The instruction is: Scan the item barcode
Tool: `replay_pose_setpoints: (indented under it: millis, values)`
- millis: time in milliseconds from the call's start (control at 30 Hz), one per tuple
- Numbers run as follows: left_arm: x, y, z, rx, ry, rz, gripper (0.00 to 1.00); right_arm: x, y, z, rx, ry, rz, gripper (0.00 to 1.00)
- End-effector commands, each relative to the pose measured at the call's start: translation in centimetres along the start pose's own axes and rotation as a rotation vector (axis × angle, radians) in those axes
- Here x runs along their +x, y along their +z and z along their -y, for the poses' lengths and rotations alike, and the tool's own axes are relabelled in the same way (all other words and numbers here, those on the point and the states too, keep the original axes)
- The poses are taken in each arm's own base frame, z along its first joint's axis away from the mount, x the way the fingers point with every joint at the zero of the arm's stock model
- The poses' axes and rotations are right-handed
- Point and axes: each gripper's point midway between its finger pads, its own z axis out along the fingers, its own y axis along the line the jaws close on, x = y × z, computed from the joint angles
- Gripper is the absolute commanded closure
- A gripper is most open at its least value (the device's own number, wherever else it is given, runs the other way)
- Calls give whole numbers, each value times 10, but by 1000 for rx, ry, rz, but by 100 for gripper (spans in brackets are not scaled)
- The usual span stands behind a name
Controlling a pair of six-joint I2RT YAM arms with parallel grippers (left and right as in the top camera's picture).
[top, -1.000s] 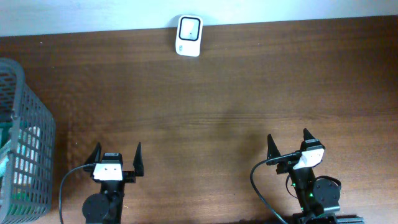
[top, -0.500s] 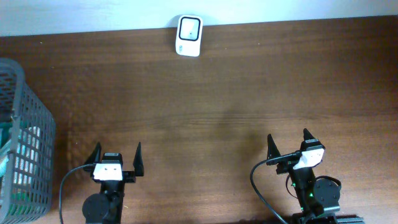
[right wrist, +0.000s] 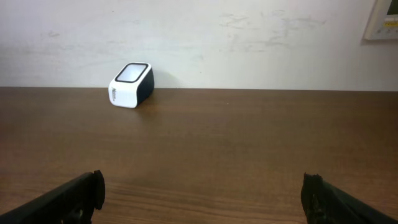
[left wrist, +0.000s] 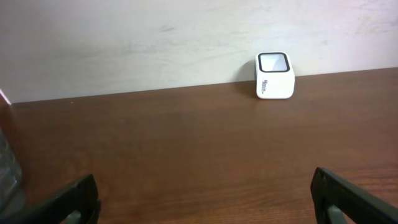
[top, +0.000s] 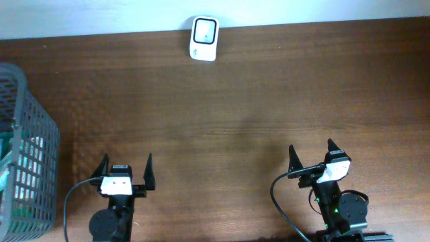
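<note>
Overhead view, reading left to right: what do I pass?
Grey plastic mesh basket → left gripper, open → white box-shaped barcode scanner with a dark window, at the far edge by the wall → right gripper, open.

Dark lettering runs down the side of the white scanner [left wrist: 274, 76] at the far edge of the table [top: 269, 101], too small to read.

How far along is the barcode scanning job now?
Nothing looks done yet. Nothing is in hand: the left gripper and right gripper stand open and empty. Left to do: pick something from the basket and present its barcode to the scanner by the wall.
</note>
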Motion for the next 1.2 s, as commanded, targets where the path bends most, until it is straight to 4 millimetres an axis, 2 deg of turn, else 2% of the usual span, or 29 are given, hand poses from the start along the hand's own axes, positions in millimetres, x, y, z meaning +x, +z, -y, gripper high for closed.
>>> replay_pose_setpoints:
  millis: [0, 233, 467, 633, 833, 967, 1067, 1100, 1133, 1167]
  values:
    - [-9, -1, -2, -13, 15, 27, 1, 2, 0, 1, 1, 4, -4, 2]
    - [-55, -11, -5, -12, 15, 20, 1, 2, 0, 1, 1, 4, -4, 2]
    - [-101, -2, -6, 12, 17, -74, 1, 2, 0, 1, 1, 4, -4, 2]
    - [-136, 22, 0, 70, 12, -273, 1, 2, 0, 1, 1, 4, -4, 2]
    - [-162, 58, -2, 98, 7, -646, 1, 2, 0, 1, 1, 4, -4, 2]
    - [-178, 90, -1, 112, 2, -738, 1, 2, 0, 1, 1, 4, -4, 2]
    - [-173, 109, 0, 115, 1, -742, 1, 2, 0, 1, 1, 4, -4, 1]
    - [-173, 111, -5, 97, 0, -739, 1, 2, 0, 1, 2, 4, -4, 2]
    - [-176, 112, -20, 41, -15, -733, 1, 2, 0, 1, 2, 4, -4, 2]
    - [-184, 108, -57, -106, -97, -715, 1, 2, 0, 1, 2, 4, -4, 2]
